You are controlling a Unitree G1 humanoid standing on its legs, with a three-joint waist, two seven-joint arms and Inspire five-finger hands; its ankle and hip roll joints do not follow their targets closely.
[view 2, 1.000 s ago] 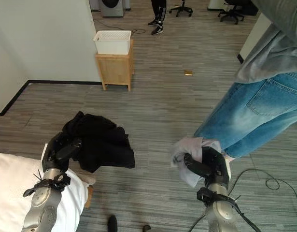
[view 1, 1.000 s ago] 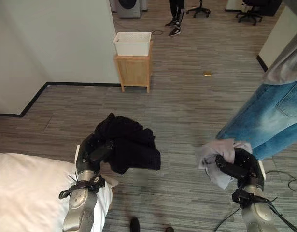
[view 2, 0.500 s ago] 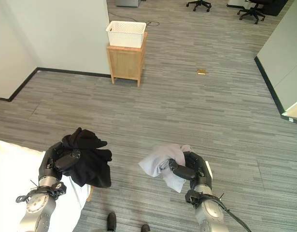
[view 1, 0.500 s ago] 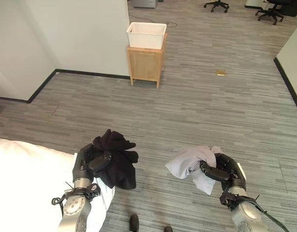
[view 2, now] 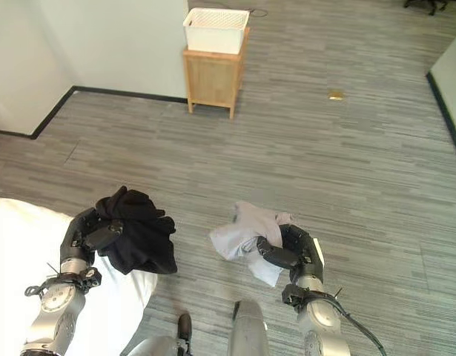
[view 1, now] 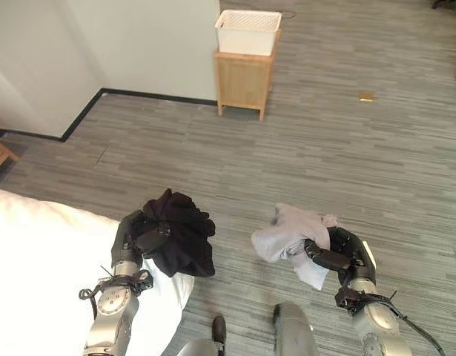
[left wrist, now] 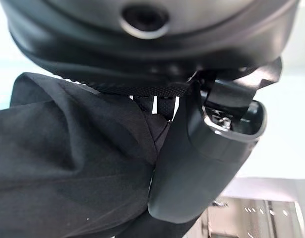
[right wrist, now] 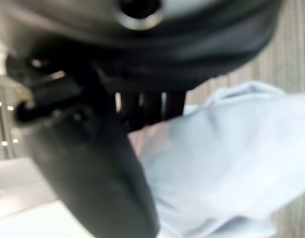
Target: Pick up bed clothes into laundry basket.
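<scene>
Black garment (view 1: 179, 233) in left robot hand (view 1: 136, 239)

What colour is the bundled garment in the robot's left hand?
Black; the bundled garment in the left hand shows best in the left eye view.

head stereo: looks down, shared floor (view 1: 324, 163) | wrists: very close along each robot hand

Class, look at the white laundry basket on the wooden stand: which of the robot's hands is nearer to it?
Neither clearly. The laundry basket stands far ahead. The left hand, gripping black clothes, and the right hand, gripping a grey garment, are about equally distant.
</scene>
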